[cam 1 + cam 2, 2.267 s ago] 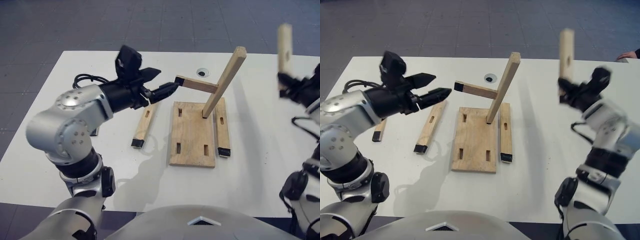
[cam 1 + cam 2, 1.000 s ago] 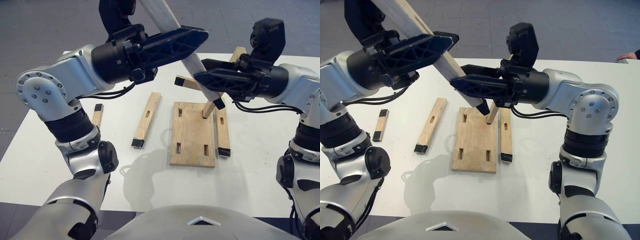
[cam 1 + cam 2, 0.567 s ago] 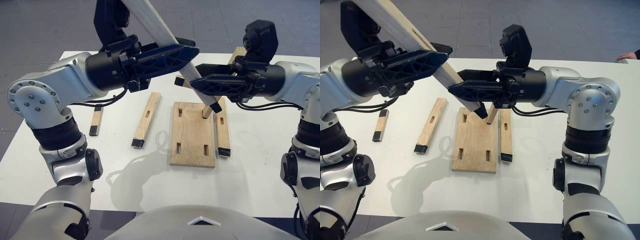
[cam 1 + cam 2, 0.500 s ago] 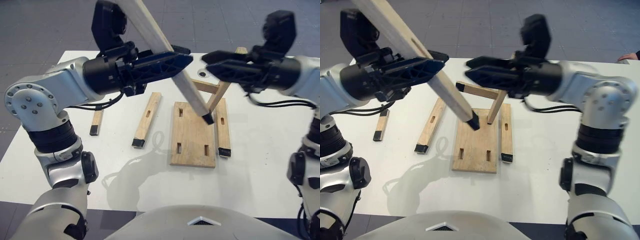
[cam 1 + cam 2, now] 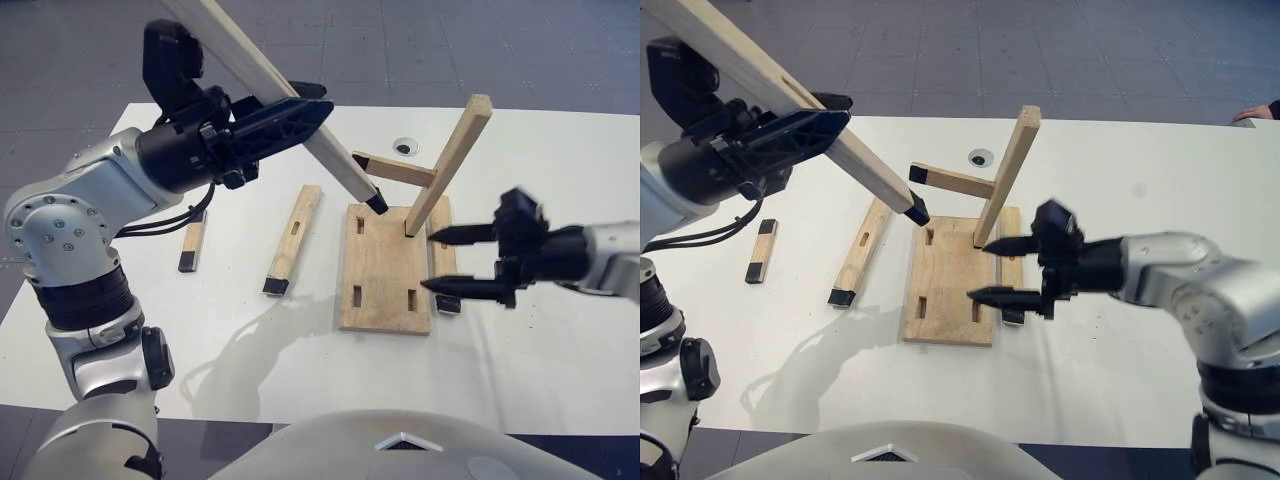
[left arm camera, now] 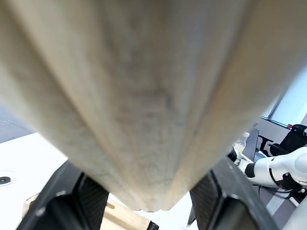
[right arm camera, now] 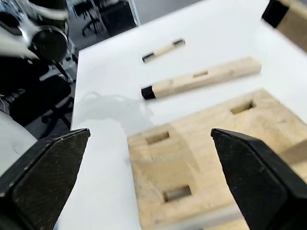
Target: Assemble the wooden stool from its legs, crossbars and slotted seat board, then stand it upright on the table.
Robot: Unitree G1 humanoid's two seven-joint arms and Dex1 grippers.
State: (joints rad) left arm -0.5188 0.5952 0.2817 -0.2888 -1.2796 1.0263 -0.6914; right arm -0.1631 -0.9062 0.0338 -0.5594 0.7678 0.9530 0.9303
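Observation:
My left gripper (image 5: 320, 100) is shut on a long wooden leg (image 5: 300, 115) with a black tip, held slanting above the table. The tip hangs near the far left corner of the slotted seat board (image 5: 383, 270). In the left wrist view the leg (image 6: 139, 96) is pressed between the pads. A second leg (image 5: 450, 160) stands tilted in the board's far right slot, with a crossbar (image 5: 395, 170) jutting from it. My right gripper (image 5: 430, 260) is open, over the board's right edge. The right wrist view looks between the open fingers (image 7: 43, 177) onto the board (image 7: 201, 139).
A third leg (image 5: 293, 238) lies on the white table left of the board. Another leg (image 5: 443, 225) lies along the board's right edge, partly behind my right gripper. A short crossbar (image 5: 190, 245) lies further left. A round hole (image 5: 404, 146) is in the tabletop behind.
My right gripper has let go of the long leg, leaving it in my left gripper, and has moved beside the board. My left arm drew the leg back to the left.

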